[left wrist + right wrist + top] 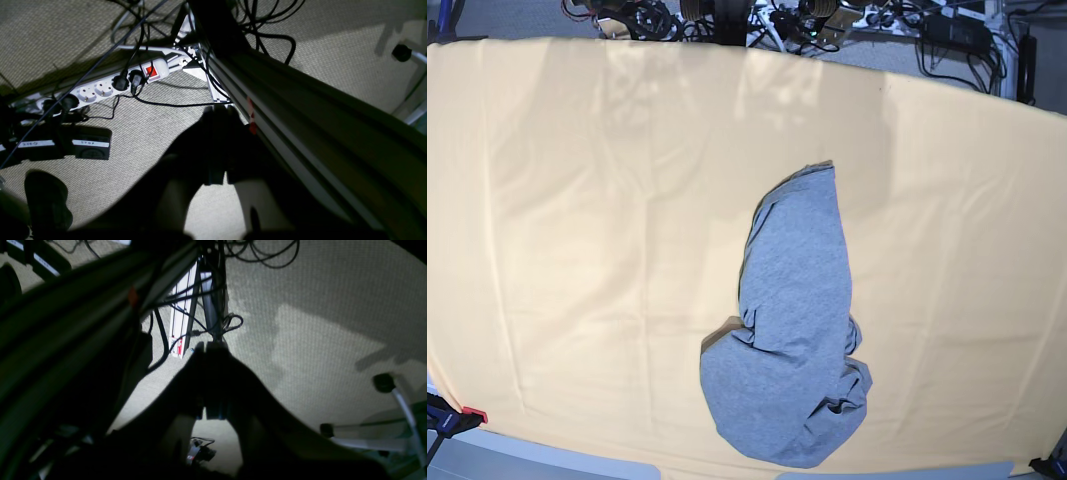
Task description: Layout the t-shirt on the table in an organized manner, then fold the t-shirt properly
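The t-shirt (pixel 792 330) is lying bunched in a long heap on the tabletop (pixel 577 250), right of centre in the base view and reaching down close to the near edge, its lower end crumpled into folds. Both arms are hanging off the tabletop, pointing at the carpeted floor (pixel 140 133). The left gripper (pixel 218 111) is showing its jaws pressed together, holding nothing, above a white power strip (pixel 110 85). The right gripper (pixel 208 348) is likewise closed and empty, near tangled cables (pixel 230 323).
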Motion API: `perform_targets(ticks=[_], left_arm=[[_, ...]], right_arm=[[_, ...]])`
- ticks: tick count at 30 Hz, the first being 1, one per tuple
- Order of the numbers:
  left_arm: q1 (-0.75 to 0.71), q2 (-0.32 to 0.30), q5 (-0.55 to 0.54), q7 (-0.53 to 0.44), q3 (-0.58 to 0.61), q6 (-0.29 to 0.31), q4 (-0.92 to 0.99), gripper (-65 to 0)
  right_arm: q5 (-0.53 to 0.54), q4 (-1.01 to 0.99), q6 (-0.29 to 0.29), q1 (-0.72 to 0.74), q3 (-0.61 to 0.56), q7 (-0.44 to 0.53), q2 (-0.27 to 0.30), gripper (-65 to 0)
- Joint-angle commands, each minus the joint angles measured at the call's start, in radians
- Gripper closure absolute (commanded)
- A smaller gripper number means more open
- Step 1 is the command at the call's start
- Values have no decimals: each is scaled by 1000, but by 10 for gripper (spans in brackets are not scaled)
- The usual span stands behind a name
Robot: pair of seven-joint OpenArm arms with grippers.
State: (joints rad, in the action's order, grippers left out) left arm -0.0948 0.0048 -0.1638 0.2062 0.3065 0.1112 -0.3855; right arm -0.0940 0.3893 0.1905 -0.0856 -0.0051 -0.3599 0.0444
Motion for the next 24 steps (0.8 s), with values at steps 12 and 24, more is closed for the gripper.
perform_targets(ticks=[12,24], left_arm=[[-378,-129,-26,266,5,125,-538,0],[-800,-402,-84,379,2,128,-1318,0]], right_arm=[[249,328,264,-370,-2,-246,124,0],[419,1262,204,-955,2,-404,304,0]])
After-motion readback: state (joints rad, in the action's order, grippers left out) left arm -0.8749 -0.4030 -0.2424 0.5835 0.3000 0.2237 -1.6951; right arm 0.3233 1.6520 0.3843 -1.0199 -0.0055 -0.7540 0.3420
